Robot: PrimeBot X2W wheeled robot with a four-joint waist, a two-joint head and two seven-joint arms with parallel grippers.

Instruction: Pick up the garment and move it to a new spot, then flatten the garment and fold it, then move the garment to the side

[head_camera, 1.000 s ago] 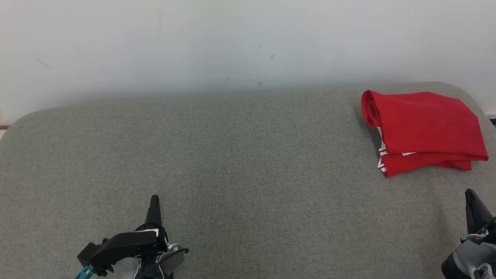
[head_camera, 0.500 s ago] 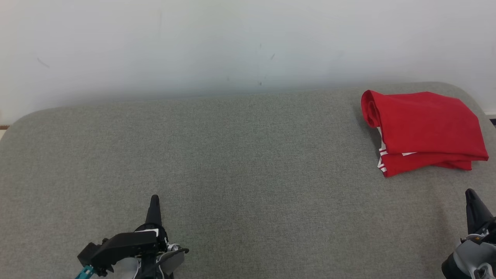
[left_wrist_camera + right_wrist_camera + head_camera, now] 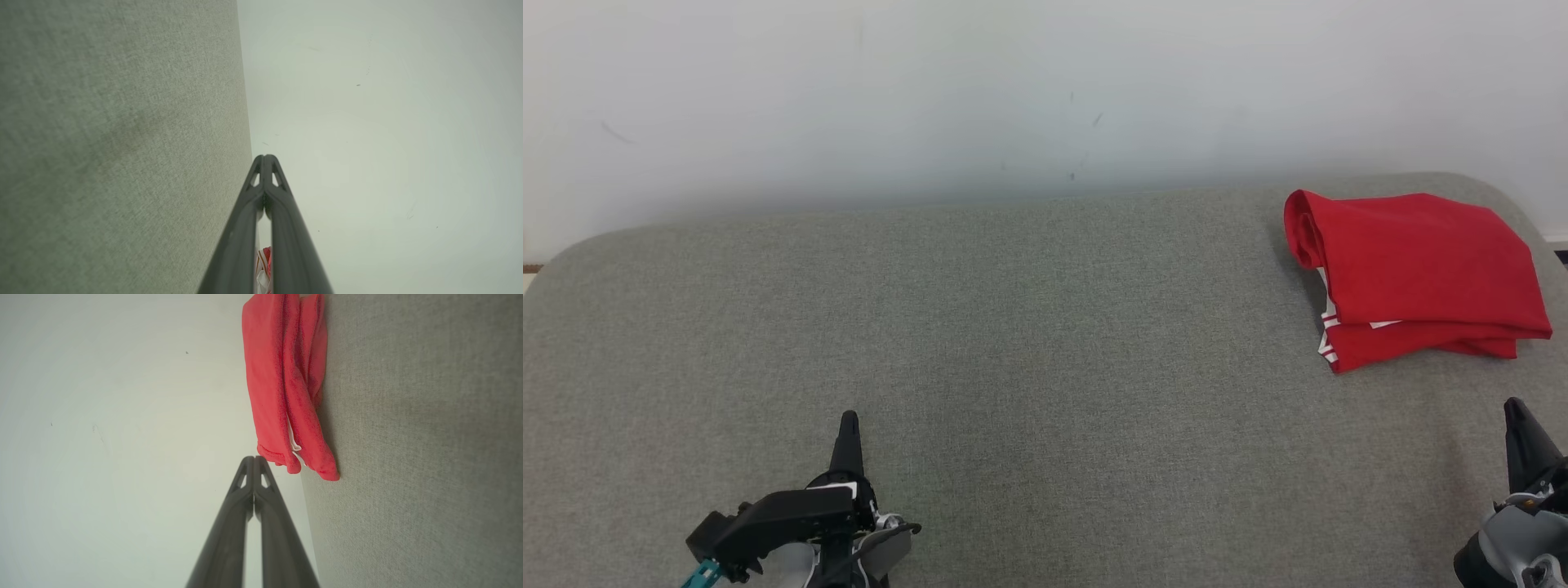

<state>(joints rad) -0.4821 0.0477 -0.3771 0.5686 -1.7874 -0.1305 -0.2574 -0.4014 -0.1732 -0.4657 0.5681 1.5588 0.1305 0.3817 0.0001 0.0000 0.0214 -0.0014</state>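
The garment is red with white stripes at one edge, folded into a thick stack at the far right of the grey surface. It appears again in the right wrist view as the garment, lying ahead of the fingertips. My left gripper sits at the lower left, shut and holding nothing, far from the cloth. My right gripper is at the lower right, a short way in front of the stack, shut and empty. In the wrist views the left gripper and right gripper have their tips pressed together.
A pale wall rises just behind the grey padded surface. Its rounded corners fall away at the far left and far right. A wide stretch of bare grey fabric lies between the two grippers.
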